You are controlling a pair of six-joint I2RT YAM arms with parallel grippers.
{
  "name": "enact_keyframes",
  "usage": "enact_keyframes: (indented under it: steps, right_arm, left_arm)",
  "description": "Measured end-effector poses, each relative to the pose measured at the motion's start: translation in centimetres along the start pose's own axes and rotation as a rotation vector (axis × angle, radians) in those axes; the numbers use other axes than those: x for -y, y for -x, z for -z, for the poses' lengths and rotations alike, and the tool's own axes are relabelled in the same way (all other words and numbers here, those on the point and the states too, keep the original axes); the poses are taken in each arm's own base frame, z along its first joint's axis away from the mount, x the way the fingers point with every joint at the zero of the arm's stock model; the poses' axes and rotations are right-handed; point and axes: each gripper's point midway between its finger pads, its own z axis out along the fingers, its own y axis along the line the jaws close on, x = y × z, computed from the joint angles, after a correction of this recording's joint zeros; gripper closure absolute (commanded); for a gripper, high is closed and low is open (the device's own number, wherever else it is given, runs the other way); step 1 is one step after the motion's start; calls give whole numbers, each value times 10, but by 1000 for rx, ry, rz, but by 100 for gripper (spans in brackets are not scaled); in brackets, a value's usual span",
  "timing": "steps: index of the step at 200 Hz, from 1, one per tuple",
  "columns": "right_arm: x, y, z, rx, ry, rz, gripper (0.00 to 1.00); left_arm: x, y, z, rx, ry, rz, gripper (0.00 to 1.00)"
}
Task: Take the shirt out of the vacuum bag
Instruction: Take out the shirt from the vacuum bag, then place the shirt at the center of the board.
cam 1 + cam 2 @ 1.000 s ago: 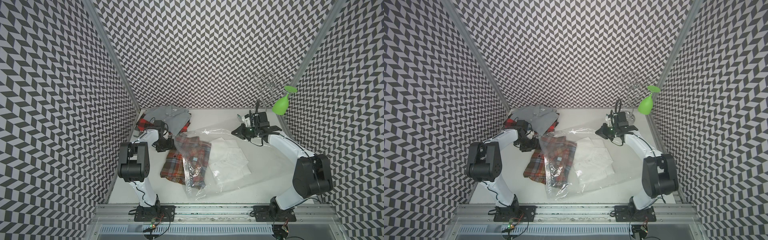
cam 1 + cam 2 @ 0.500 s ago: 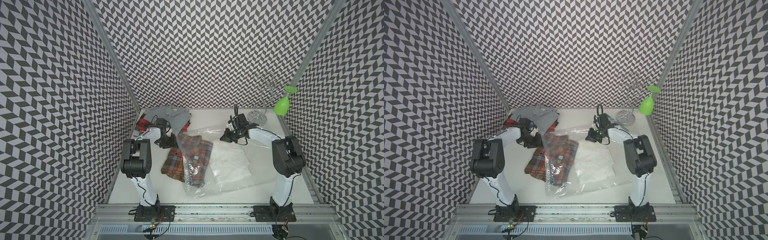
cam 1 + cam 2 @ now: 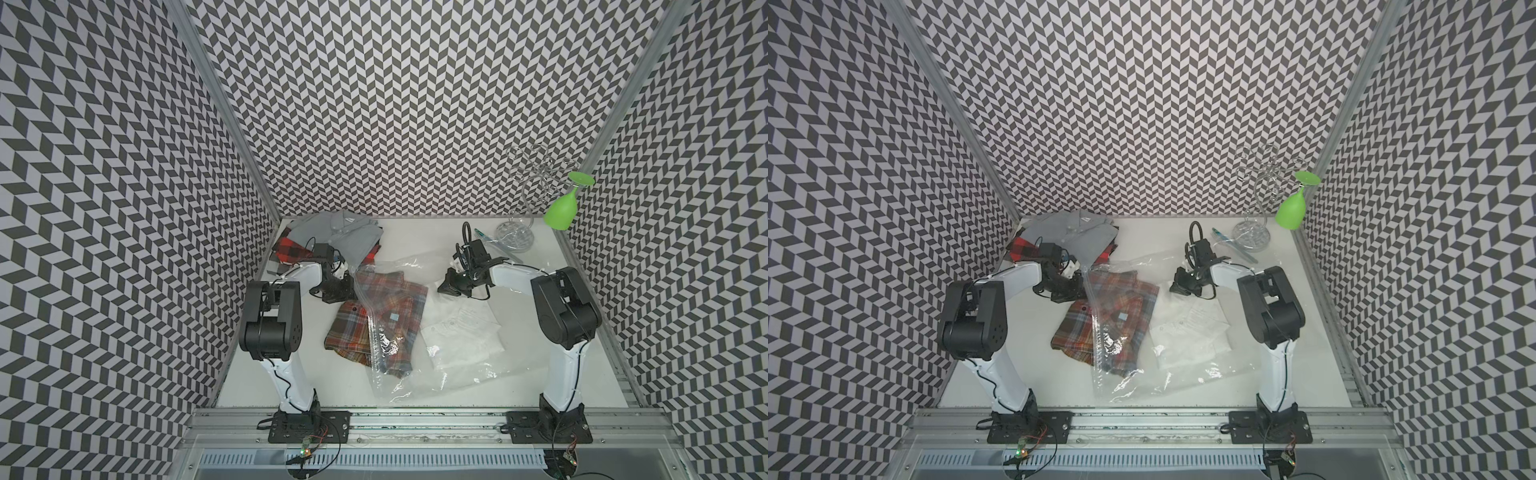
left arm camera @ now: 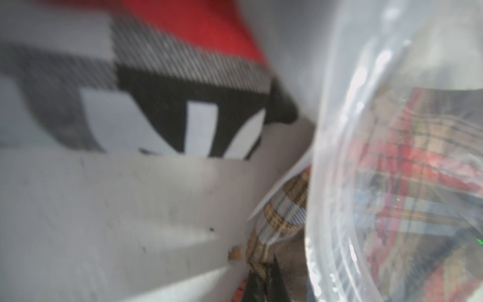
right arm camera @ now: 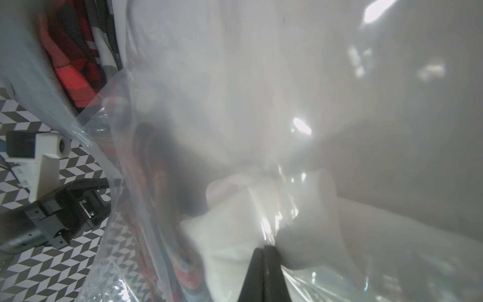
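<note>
left jaws: your left gripper (image 3: 343, 289) is closed right down. in the left wrist view its dark tips meet the edge of the plaid shirt (image 4: 285, 209) and seem to pinch it, though blur leaves that unsure.
right jaws: your right gripper (image 5: 264, 258) is closed flat on a fold of clear film, holding the vacuum bag (image 3: 457, 370) at its far side.
shirt: in both top views the plaid shirt lies half across the bag's mouth. one part is bare on the table (image 3: 540, 374) on the left arm's side and the rest is under plastic.
bag: it lies flat and crinkled mid-table between your two arms, with a white shirt (image 3: 461, 336) fully inside.
beyond: a grey shirt (image 3: 349, 232) is piled in the back corner, outside the bag.
done: both grips look set and the plaid shirt is partly out.
left: you have to draw the plaid shirt clear while the bag is held back. the white shirt is untouched.
</note>
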Motion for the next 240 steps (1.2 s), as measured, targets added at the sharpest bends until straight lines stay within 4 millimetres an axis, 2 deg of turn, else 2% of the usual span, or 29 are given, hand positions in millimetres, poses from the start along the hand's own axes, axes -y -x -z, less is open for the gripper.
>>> enact_keyframes:
  steps: [32,52,101,152,182,187,196,206,213,235,240]
  right_arm:
    - [4,3,-2,23,9,-43,100]
    - [7,6,-2,40,24,-75,100]
    - [13,12,1,77,64,-140,100]
    - [25,20,11,122,89,-214,100]
    - [34,28,18,146,89,-246,100]
    - [35,29,19,149,89,-249,100]
    - [36,31,20,153,89,-252,100]
    - [37,32,21,156,87,-255,100]
    - [38,33,22,158,86,-256,100]
    - [38,34,23,157,77,-254,100]
    - [38,34,23,157,76,-254,100]
  left_arm:
    - [7,-4,32,66,-52,27,100]
    - [-4,-11,54,112,-87,103,100]
    - [-47,-36,84,186,-100,322,100]
    - [-130,-71,134,404,-74,727,100]
    - [-151,-83,151,487,-33,852,100]
    - [-152,-84,153,494,-32,866,90]
    - [-153,-83,155,506,-36,880,61]
    - [-151,-80,156,513,-42,885,41]
    - [-146,-78,156,512,-42,879,36]
    - [-126,-67,160,497,-33,823,31]
    - [-122,-65,162,497,-29,808,27]
